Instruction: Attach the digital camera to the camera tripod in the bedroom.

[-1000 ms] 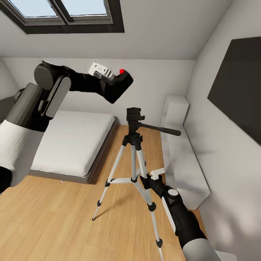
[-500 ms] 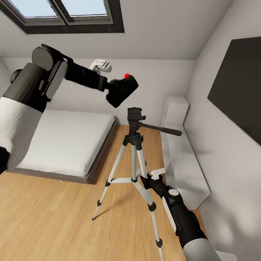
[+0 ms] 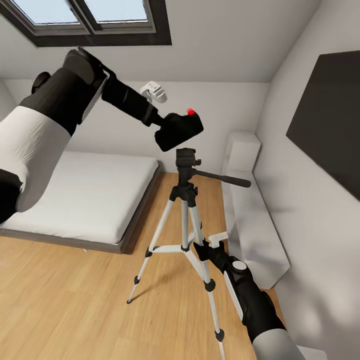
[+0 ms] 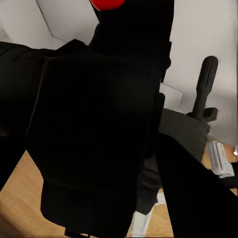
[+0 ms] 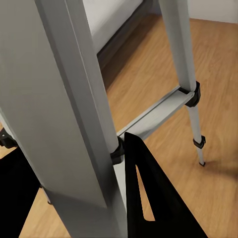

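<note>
The digital camera (image 3: 179,131) is clamped in the left gripper (image 3: 161,126), tilted above the camera tripod (image 3: 186,200); a skewed descent could topple it.

left fingers (image 4: 178,193) behind digital camera (image 3: 179,131), grip hidden

White bed (image 3: 100,195) on wooden floor (image 3: 75,300) — dark skylight (image 3: 100,20), black wall TV (image 3: 330,120).

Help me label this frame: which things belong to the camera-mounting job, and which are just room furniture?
Job:
- digital camera, held in the left claw
- camera tripod
- right claw, at a tripod leg

Just there:
- bed
- skylight
- wall TV
</note>
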`<state>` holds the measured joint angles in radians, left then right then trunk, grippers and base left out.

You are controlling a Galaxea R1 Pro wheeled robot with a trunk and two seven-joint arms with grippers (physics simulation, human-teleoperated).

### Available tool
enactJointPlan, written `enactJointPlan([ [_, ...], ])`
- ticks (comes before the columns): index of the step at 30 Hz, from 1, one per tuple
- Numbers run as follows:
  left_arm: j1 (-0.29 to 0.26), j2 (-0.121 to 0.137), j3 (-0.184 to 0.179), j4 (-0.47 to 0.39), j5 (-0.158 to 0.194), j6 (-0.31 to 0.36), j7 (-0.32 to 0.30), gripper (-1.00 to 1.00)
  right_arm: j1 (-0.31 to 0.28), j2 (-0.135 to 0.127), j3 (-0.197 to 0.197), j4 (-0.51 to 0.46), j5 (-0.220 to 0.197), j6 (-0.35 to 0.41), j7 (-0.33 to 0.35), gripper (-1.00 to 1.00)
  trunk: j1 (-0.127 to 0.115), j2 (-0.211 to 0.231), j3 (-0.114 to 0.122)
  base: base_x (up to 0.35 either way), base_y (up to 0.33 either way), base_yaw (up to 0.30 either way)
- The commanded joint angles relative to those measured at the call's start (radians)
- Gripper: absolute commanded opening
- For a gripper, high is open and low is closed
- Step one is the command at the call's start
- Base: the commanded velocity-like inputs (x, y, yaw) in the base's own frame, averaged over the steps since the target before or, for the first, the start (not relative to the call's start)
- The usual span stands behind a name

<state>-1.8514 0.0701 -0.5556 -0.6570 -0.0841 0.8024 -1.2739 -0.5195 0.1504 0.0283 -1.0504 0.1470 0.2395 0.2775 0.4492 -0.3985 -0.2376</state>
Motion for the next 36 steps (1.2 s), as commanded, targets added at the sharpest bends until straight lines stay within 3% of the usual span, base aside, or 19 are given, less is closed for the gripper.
enactJointPlan([
  [1,-0.006,0.0,-0.002,0.003,-0.021,0.0,-0.03,-1.0,-0.001,0.0,-0.003,0.01,0.026,0.003,0.005,-1.0,0.001,-0.002,-0.002,0.0,0.0,0.0],
  [4,-0.017,-0.002,-0.002,0.015,-0.056,-0.016,-0.109,-1.0,-0.001,0.0,-0.003,0.01,0.026,0.003,0.005,-1.0,0.001,-0.002,-0.002,0.0,0.0,0.0],
  [10,-0.024,-0.002,-0.004,0.009,-0.077,-0.029,-0.177,-1.0,-0.001,0.0,-0.003,0.01,0.026,0.003,0.006,-1.0,0.001,-0.002,-0.002,0.0,0.0,0.0],
  [36,-0.035,-0.003,-0.001,-0.018,-0.073,-0.033,-0.195,-1.0,0.0,0.002,-0.003,0.012,0.026,0.005,0.004,-1.0,0.001,-0.002,-0.002,0.0,0.0,0.0],
])
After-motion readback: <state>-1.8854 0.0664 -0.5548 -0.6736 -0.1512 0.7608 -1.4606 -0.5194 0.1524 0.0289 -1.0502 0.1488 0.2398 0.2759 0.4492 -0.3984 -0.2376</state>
